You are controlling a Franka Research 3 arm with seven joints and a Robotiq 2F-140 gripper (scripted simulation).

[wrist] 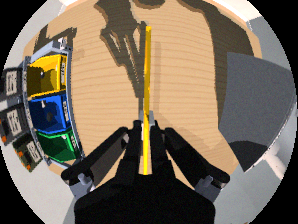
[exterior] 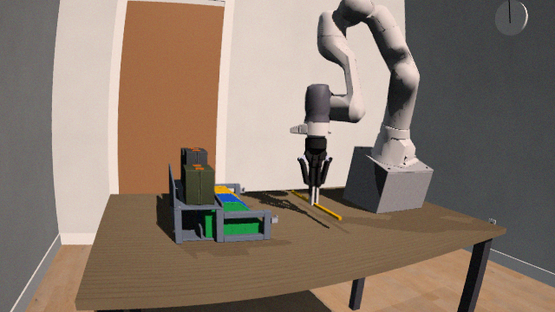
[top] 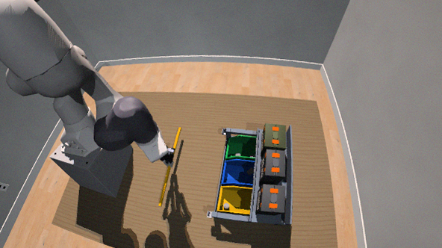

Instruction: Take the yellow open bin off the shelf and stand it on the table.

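The yellow open bin (top: 243, 195) (exterior: 223, 189) (wrist: 46, 65) stands in the lower front row of the grey shelf (top: 232, 216) (exterior: 220, 225), at one end. A small pale part (top: 226, 205) lies in it. The blue bin (top: 239, 172) (exterior: 229, 198) (wrist: 49, 114) is beside it, then the green bin (top: 241, 146) (exterior: 241, 228) (wrist: 56, 143). My gripper (top: 169, 164) (exterior: 314, 202) (wrist: 146, 116) points down, shut on a long thin yellow bar (top: 164, 186) (exterior: 329, 212) (wrist: 147, 65). The bar is level above the table, its shadow apart from it, away from the shelf.
Two dark grey boxes (top: 273, 198) (top: 275, 160) and an olive box (top: 275, 136) (exterior: 199, 184) stand in the shelf's rear row. Small pale brackets (top: 209, 214) (top: 223, 131) stick out at the shelf's front corners. The robot's grey base block (top: 96, 174) (exterior: 401, 191) stands opposite the shelf's front.
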